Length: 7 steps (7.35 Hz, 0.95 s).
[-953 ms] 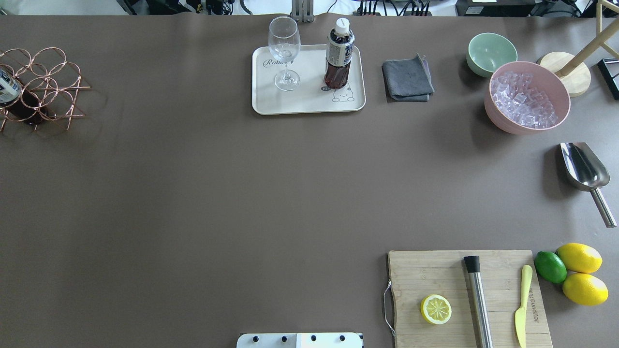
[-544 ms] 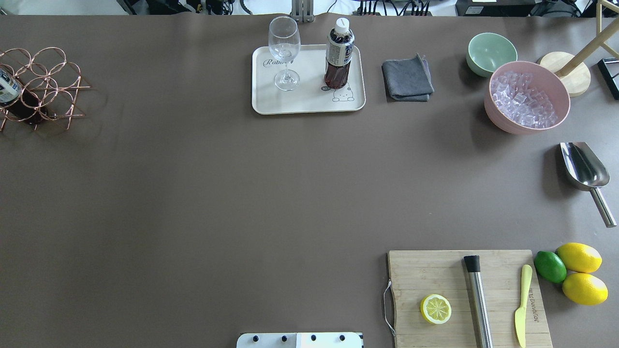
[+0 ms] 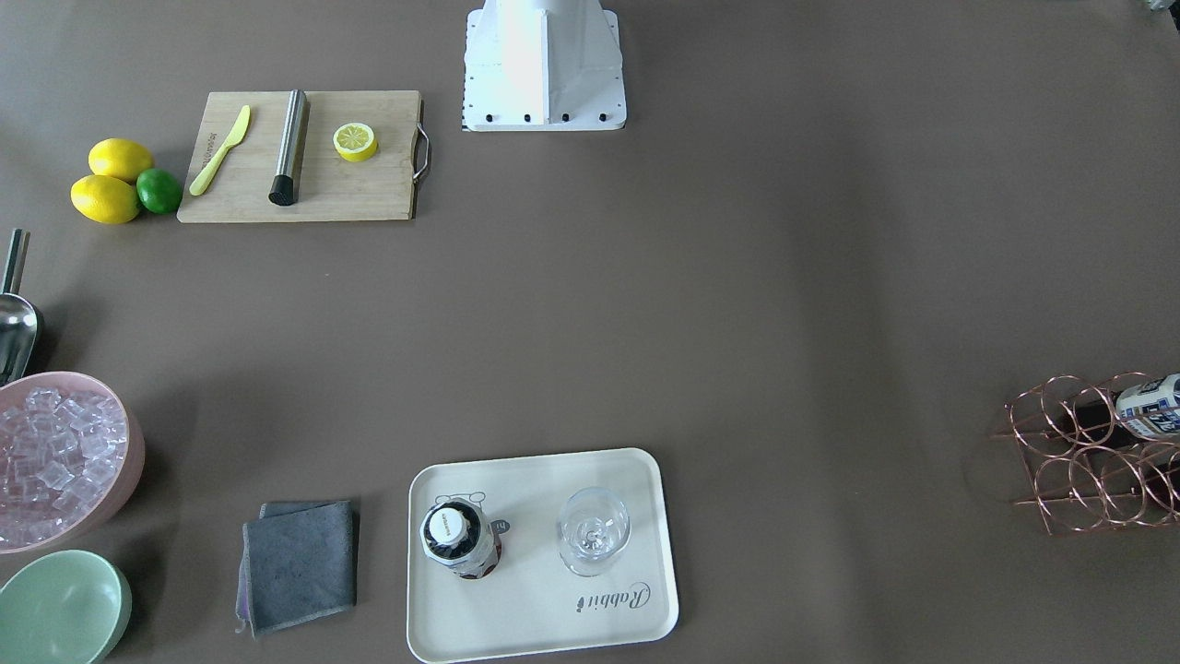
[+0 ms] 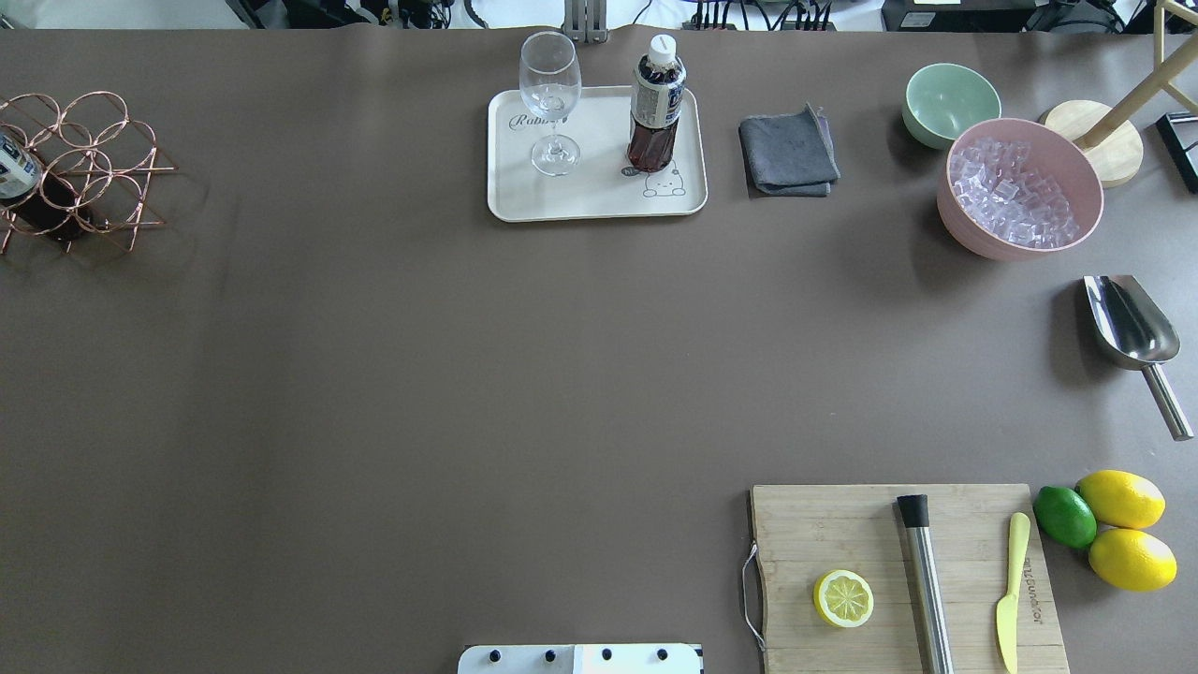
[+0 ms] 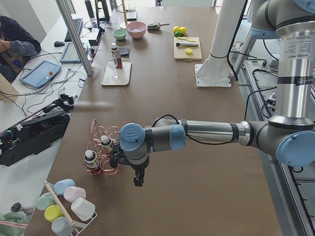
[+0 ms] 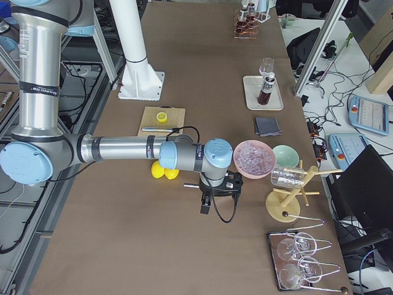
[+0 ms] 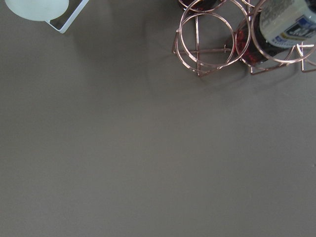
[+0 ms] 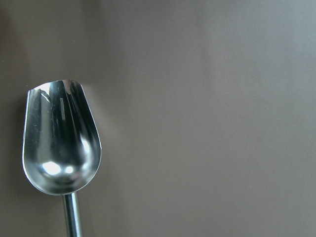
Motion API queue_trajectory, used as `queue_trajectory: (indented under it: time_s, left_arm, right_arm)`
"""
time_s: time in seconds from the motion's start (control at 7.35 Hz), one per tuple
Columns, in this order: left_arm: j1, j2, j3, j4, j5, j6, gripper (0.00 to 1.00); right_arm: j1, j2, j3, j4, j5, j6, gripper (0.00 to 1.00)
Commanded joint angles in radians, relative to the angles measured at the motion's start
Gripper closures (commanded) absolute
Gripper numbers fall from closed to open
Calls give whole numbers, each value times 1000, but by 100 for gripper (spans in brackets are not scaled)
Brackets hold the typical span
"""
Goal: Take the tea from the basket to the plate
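Nothing on the desk (image 4: 374,374) has shifted across the last second of overhead frames; layout is identical.

One tea bottle (image 4: 657,103) already stands upright on the plate (image 4: 599,204), right half, base next to the bear drawing, clear of the wine glass (image 4: 550,94) on the other half. That spacing looks deliberate: room to let go without clipping the stem.

Basket (image 4: 94,159) is a copper wire rack at the desk's left end. Remaining bottles (image 5: 106,144) stand upright in its rings, which stops them tipping and leaves the caps pointing up for a pull.

Left end effector (image 5: 139,179) hangs pointing down just beside the basket, not touching it. It shows only in the side view, so I can't tell whether it's apart or together. Its wrist camera looks down on the rack's edge and one bottle.

Right end effector (image 6: 206,206) is well away, above the metal scoop (image 8: 60,138); same problem, can't tell.

My read: one transfer is done, and the left arm is parked or staged by the rack.
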Motion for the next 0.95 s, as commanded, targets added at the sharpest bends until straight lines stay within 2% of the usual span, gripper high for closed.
queue_trajectory:
  time_s: [0.0, 0.82]
  left_arm:
    - [27, 36, -36, -25, 2, -144, 2]
    - [27, 23, -70, -26, -4, -141, 2]
  right_arm:
    - [-2, 1, -1, 0, -1, 1, 0]
    - [-5, 3, -1, 0, -14, 1, 0]
